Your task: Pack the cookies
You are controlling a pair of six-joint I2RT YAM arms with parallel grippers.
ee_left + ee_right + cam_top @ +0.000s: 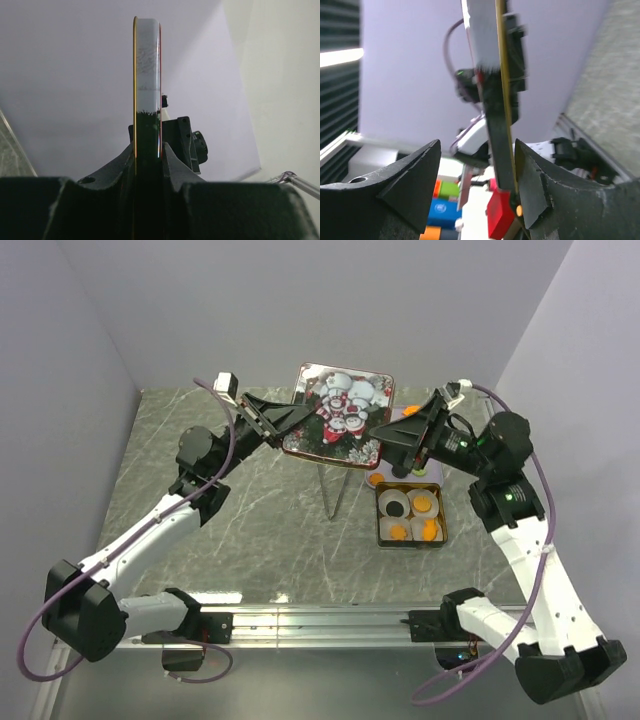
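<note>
The square tin lid [340, 412], printed with snowmen, hangs tilted above the table. My left gripper [284, 421] is shut on its left edge. In the left wrist view the lid [147, 75] stands edge-on between the shut fingers of that gripper [148, 155]. My right gripper [386, 435] is open at the lid's right edge. In the right wrist view the lid's edge [492, 75] lies close to the right finger [532, 175], with a wide gap to the left one. The cookies lie in the open tin [445, 522]: orange ones [423, 504] and a black one [395, 507] in white paper cups.
Loose orange cookies lie on a pale plate just behind the tin. Thin metal tongs lie on the table under the lid. Grey walls close in the marble table [230, 510] on three sides. A metal rail [320, 620] runs along the near edge.
</note>
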